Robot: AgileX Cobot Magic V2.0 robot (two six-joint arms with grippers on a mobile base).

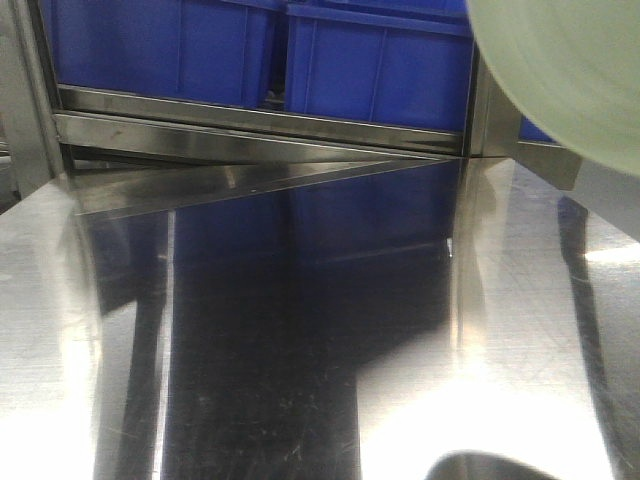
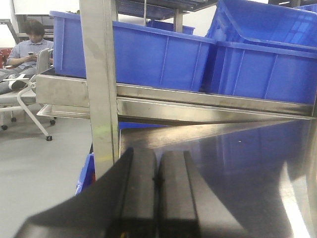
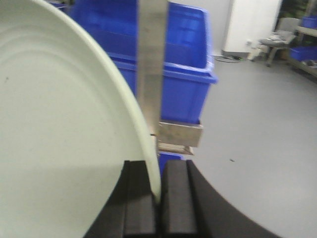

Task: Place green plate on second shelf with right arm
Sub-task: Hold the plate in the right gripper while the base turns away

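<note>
One steel shelf surface [image 1: 300, 350] is filling the lower front view, and blue bins [image 1: 380, 70] are sitting on the level behind and above it. An upright rack post [image 3: 151, 59] is standing just beside the load in the right wrist view.

The green plate [image 3: 64, 139] is hanging in the air at the upper right of the front view, tilted on edge and apart from the steel surface. The right gripper [image 3: 156, 198] is pinching its rim, one black finger on each face. The left gripper [image 2: 157, 183] is resting with its fingers pressed together and nothing between them.

Handling judgement: the plate is looking stiff, glossy and therefore slippery, and it may chip against the post. With only a rim pinch, its weight is likely levering about the pads. The best hold is deep over the raised rim.
</note>
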